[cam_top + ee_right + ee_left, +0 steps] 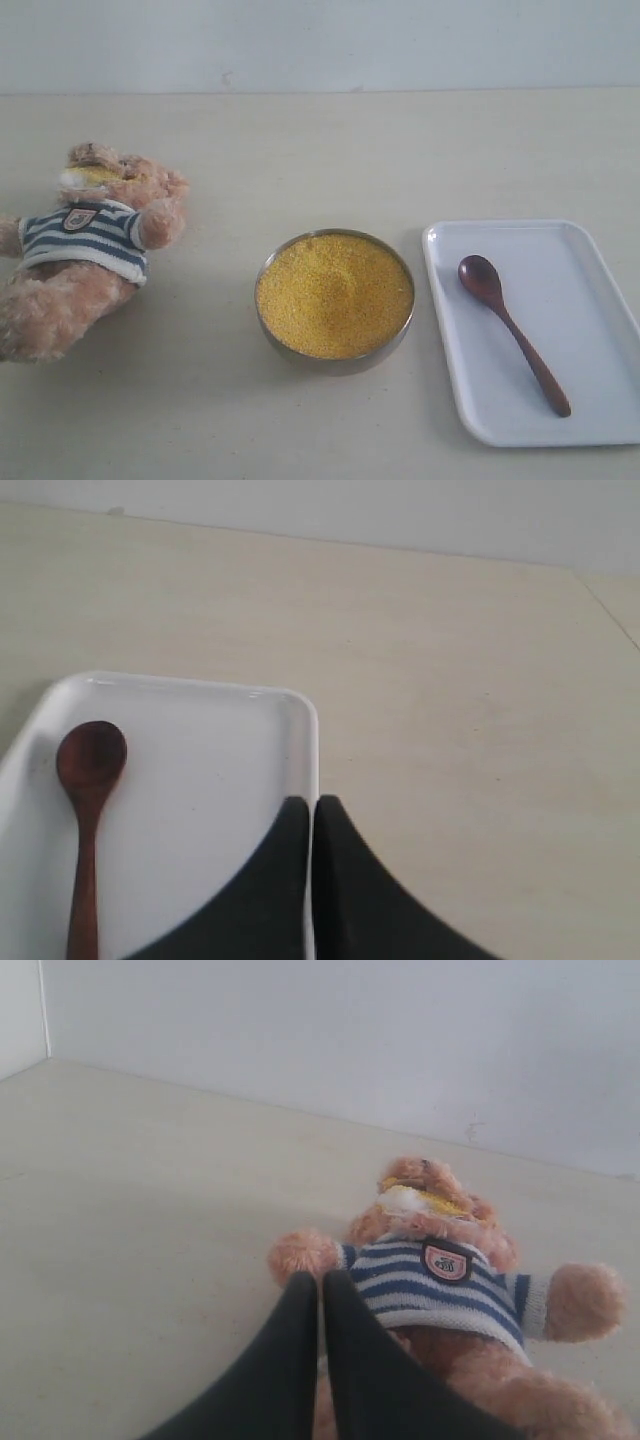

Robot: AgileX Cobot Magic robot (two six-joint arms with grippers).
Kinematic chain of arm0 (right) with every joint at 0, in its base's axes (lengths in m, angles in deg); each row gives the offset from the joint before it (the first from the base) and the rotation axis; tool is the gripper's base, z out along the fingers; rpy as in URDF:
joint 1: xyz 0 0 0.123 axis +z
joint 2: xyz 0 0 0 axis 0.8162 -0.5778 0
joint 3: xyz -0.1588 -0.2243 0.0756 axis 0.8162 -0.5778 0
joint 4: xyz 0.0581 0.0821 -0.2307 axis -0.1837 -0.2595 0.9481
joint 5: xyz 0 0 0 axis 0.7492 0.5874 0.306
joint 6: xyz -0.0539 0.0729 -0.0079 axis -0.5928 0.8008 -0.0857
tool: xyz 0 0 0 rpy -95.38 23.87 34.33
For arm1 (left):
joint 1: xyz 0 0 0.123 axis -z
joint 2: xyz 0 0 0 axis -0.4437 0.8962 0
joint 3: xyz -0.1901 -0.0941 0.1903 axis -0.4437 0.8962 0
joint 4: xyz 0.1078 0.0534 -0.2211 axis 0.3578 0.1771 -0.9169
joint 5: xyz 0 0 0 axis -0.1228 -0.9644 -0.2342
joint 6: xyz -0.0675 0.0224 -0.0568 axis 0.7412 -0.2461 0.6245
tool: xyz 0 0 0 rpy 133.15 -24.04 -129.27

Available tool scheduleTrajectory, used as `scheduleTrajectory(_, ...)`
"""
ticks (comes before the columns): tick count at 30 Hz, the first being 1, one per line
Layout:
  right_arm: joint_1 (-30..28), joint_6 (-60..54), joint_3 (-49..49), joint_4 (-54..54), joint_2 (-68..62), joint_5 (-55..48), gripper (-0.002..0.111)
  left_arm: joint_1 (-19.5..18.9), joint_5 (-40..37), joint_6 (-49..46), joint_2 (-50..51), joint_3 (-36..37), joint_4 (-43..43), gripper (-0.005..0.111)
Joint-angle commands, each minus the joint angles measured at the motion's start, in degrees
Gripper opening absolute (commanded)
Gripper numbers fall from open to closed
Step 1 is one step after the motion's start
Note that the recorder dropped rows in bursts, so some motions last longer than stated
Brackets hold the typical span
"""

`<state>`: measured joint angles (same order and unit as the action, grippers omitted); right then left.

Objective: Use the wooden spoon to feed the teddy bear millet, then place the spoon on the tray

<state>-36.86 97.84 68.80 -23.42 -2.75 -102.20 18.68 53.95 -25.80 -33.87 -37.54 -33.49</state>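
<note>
The teddy bear (85,250) lies on its back at the left of the table, with yellow grains on its muzzle (415,1200). Millet (334,293) fills the round metal bowl (335,362) in the middle. On the white tray (590,310) at the right lies the wooden spoon (510,325), its bowl toward the far side; it also shows as the spoon (88,810) in the right wrist view. Neither gripper appears in the exterior view. My left gripper (320,1282) is shut and empty, above the bear's lower body. My right gripper (313,805) is shut and empty over the tray's rim (310,750).
A pale wall (320,40) runs along the far edge of the beige table (300,150). The bowl stands between the bear and the tray, close to the tray's left rim.
</note>
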Motion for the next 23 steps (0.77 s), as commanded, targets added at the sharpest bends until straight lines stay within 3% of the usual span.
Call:
scheduleTrajectory(1,-0.09,-1.74,0.07,1.03,0.5,5.14,0.001,0.3,0.64,-0.28,-0.24,0.18,-0.45,0.004)
scheduleTrajectory(23,-0.09,-2.26,0.07,0.8,0.5,6.71,0.001,0.3,0.74,-0.28,-0.24,0.18,-0.45,0.004)
